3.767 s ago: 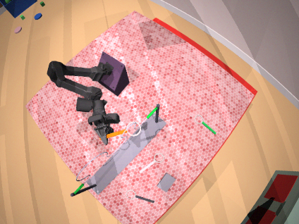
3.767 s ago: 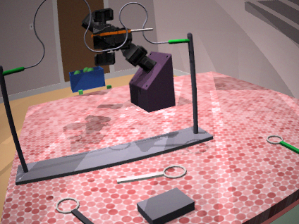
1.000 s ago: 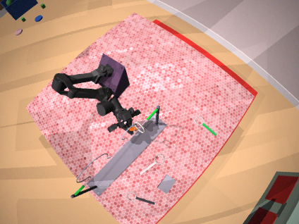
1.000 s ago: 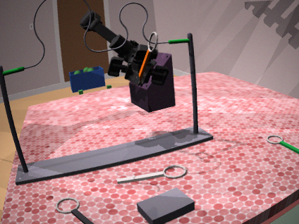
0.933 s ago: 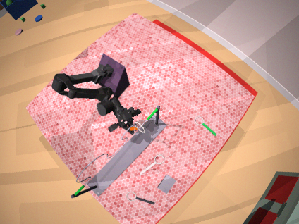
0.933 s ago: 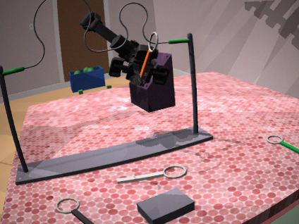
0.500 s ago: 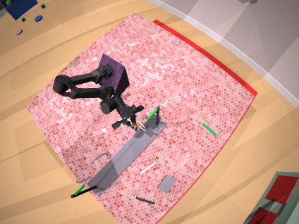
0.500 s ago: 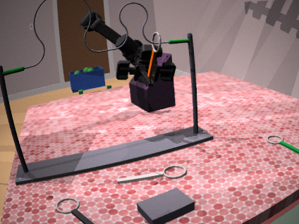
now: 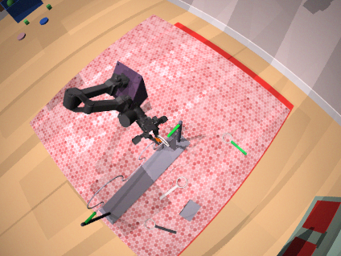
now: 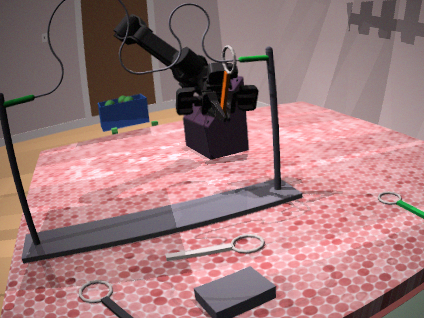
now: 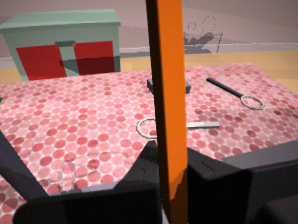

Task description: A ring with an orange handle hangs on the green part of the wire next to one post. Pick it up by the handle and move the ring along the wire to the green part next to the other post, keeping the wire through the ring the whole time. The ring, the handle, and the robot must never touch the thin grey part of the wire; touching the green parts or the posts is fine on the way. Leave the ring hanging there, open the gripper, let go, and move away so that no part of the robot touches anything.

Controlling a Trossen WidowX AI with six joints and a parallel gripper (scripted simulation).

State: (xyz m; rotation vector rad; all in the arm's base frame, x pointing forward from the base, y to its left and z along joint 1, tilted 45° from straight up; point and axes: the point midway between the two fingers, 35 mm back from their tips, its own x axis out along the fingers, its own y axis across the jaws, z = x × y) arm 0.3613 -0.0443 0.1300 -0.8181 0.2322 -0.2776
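Note:
The ring (image 10: 228, 47) stands around the grey wire (image 10: 189, 4), close beside the inner end of the green part (image 10: 254, 59) (image 9: 174, 130) at the right post (image 10: 274, 120). The wire appears to pass through its opening; whether they touch, I cannot tell. Its orange handle (image 10: 224, 90) (image 11: 171, 100) (image 9: 158, 139) hangs down nearly upright. My gripper (image 10: 224, 111) (image 11: 158, 146) is shut on this handle, below the wire. The other green part (image 10: 19, 101) (image 9: 90, 218) is at the left post (image 10: 17, 175), far from the ring.
The grey wire curves in high and low bends between the posts, above the long grey base (image 10: 120, 225). Loose rings with a white handle (image 10: 200, 252), a black handle (image 9: 166, 229) and a green handle (image 9: 239, 147) lie on the mat near a grey block (image 10: 235, 290).

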